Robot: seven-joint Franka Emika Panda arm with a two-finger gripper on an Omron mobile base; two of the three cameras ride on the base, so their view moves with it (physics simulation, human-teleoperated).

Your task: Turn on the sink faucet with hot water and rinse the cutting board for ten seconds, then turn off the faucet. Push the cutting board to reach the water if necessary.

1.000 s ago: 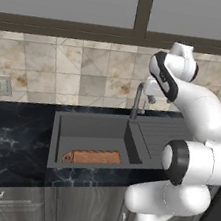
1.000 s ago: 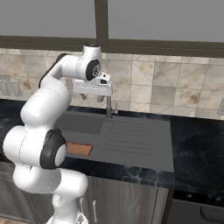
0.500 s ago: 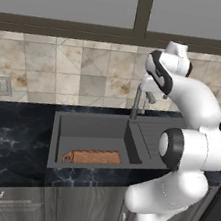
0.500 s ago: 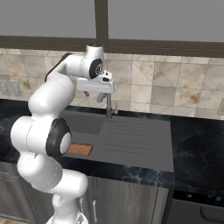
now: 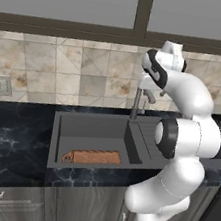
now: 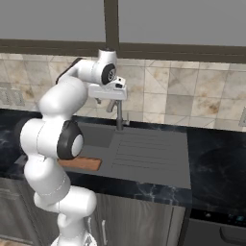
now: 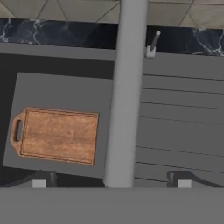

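Right now my gripper point(image 7: 111, 178) hangs directly above the sink faucet point(image 5: 137, 100), with my hand up near the top of its gooseneck, as the left base view shows point(image 5: 148, 84) and the right base view confirms point(image 6: 108, 91). In the hand view I look straight down along the faucet's spout point(image 7: 126, 94), a broad grey bar running up the middle of the frame between my two fingertips point(image 7: 43, 178). The tips stand wide apart, one on either side of the spout, and neither touches it: my jaws are open and hold nothing.

The small side lever point(image 7: 152, 44) sits just beside the spout's far end, at the back rim of the sink point(image 7: 57, 53), tilted and free of my fingers. In the right base view the same lever point(image 6: 111, 105) sticks out from the faucet stem just below my hand.

The cutting board point(image 7: 56, 134) lies flat on the floor of the basin, to one side of the faucet's spout and well apart from it, its loop handle pointing away from the faucet. From the left base view the board point(image 5: 93, 157) rests along the basin's near wall, on the opposite side of the bowl from the faucet's foot. The ribbed drainboard point(image 7: 180, 120) stretches out on the other side of the spout from the board. I cannot make out any stream coming from the spout.
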